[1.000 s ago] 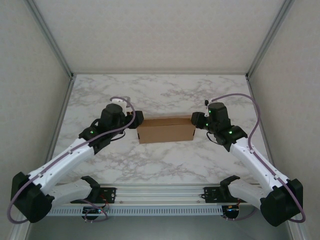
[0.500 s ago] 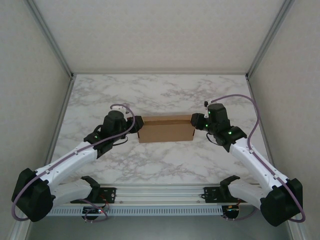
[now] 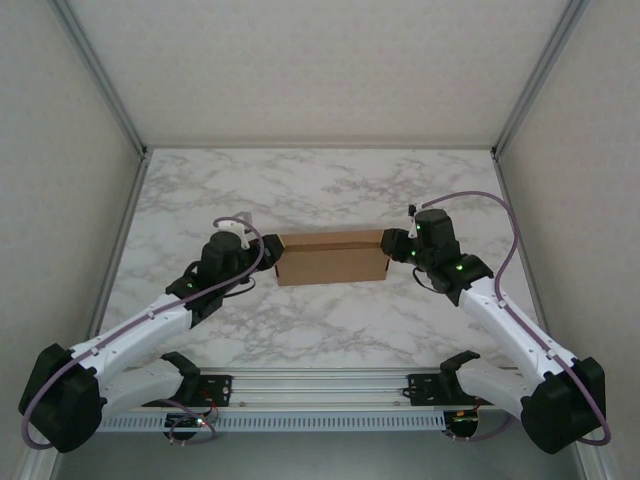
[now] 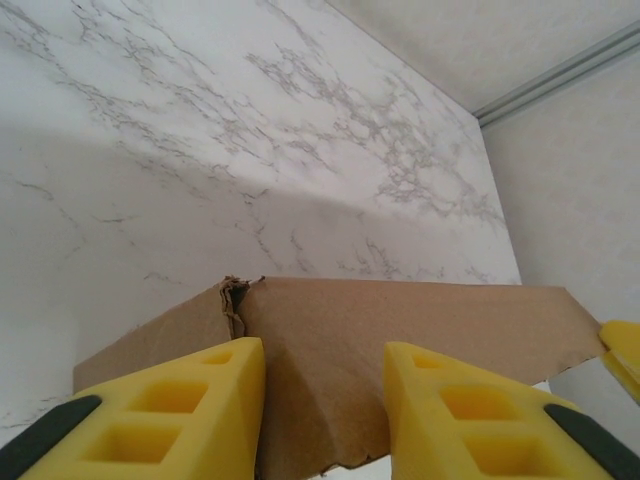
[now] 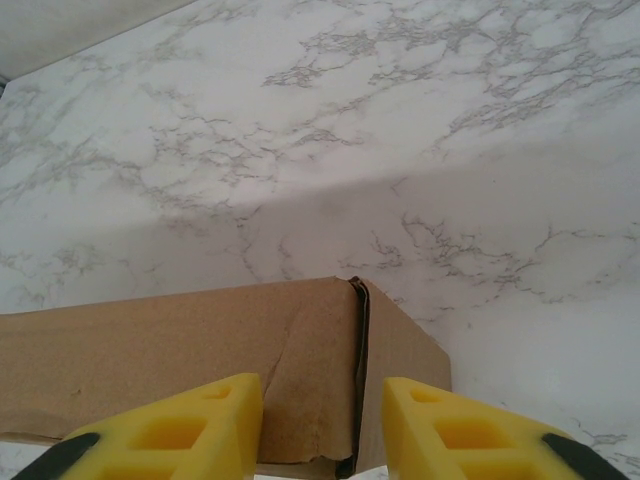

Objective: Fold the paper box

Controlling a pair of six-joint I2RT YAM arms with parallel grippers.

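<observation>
Overall: the paper box [image 3: 332, 258] lies on the counter [image 3: 330, 185] at the middle of the top view, with one arm at each of its short ends.
Paper box: plain brown cardboard, unprinted. It forms a long rectangular block with its length running left to right across the frame, and it rests on the marble.
Left pincer [image 3: 268, 250]: it sits at the box's left end in the top view. In the left wrist view [image 4: 322, 375] its yellow fingers [image 4: 170, 410] rise from the lower edge a moderate gap apart, and cardboard [image 4: 400, 320] fills the gap. A ragged corner seam [image 4: 236, 295] stands just above the left-hand finger. I cannot tell whether the pads press on the cardboard.
Right pincer [image 3: 390, 245]: it sits at the box's right end in the top view. In the right wrist view [image 5: 322, 400] its yellow fingers [image 5: 480, 430] also stand a moderate gap apart, astride a vertical corner seam [image 5: 357, 370] of the box [image 5: 180, 345]. Here too I cannot tell whether it grips.
Far end: in the left wrist view a yellow fingertip [image 4: 622, 352] of the other pincer shows at the right edge, beside the box's far corner.
Counter: white marble with grey veins. It is bare around the box and bounded by pale walls [image 3: 60, 150].
</observation>
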